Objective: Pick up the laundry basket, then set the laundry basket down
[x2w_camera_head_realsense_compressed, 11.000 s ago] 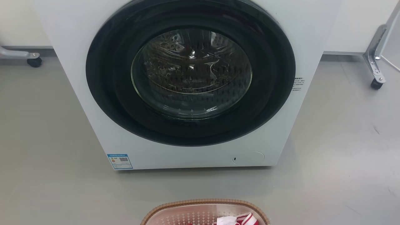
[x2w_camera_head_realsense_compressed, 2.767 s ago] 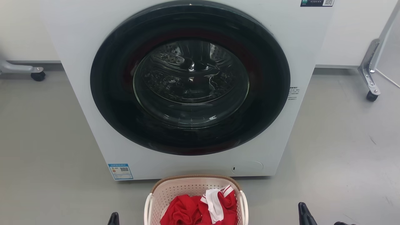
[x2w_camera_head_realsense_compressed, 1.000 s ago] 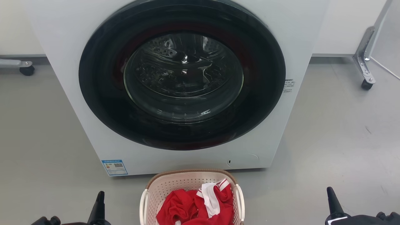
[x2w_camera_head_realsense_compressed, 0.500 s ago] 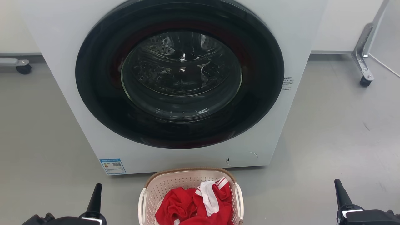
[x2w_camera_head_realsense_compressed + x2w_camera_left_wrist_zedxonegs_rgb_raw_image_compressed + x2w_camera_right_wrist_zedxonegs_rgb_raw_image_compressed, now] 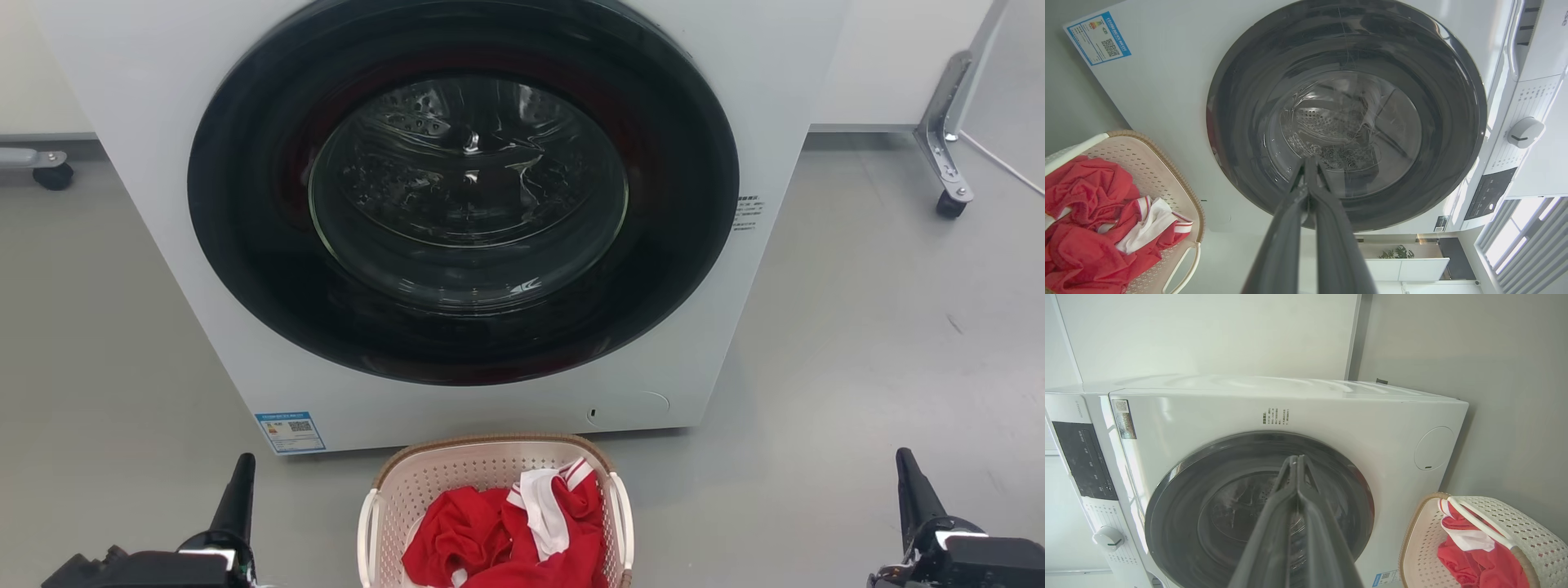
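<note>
grey floor [image 5: 857, 343], cream perforated brown-rimmed laundry basket [image 5: 469, 478]; left end effector [image 5: 1309, 161], right end effector [image 5: 1295, 458] both closed

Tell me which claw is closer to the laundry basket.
The left claw: in the head view a short stretch of floor lies between it and the laundry basket, while the right claw stands clearly farther off its other side.

Matt perforated plastic laundry basket [image 5: 457, 478], soft red cloth [image 5: 457, 539], glossy glass washer door [image 5: 465, 188], smooth grey floor [image 5: 857, 327]
</note>
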{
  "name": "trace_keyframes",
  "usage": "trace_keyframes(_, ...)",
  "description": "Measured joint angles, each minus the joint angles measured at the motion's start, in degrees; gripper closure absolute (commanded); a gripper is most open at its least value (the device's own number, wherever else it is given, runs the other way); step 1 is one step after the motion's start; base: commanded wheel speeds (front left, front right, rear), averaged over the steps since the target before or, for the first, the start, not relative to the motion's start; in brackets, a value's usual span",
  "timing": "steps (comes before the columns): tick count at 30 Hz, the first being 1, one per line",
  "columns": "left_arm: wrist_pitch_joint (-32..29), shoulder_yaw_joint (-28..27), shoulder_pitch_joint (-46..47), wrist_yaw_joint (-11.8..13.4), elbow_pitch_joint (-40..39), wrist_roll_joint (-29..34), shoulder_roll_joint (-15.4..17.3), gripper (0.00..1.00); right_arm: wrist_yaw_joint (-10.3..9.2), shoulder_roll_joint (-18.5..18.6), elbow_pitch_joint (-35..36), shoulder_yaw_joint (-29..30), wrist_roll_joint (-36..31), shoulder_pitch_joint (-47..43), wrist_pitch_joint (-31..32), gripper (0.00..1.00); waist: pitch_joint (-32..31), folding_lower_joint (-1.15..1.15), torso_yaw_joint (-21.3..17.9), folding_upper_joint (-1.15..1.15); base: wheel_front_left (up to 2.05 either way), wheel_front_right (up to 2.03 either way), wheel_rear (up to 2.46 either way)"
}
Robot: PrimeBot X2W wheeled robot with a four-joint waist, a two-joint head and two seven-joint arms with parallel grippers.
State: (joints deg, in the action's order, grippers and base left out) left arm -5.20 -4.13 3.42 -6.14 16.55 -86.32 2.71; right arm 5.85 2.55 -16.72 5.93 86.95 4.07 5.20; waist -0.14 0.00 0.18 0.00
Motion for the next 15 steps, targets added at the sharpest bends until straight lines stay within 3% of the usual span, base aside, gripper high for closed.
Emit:
trace_keyframes(8,-1.29,-1.09,1.21,-0.94,0.40,-5.22,-0.23,1.00,0.90,-0.05,-0.35,1.66,4.49,0.82,1.29,1.00,0.24,0.00,-0.18,0.00,0.00,0.00,0.00)
trace_keyframes(15,-1.29,-1.11,1.22,-0.94,0.42,-5.38,-0.26,1.00,1.04,-0.07,-0.36,1.67,4.48,1.18,1.29,1.00,0.24,0.00,-0.18,0.00,0.00,0.00,0.00)
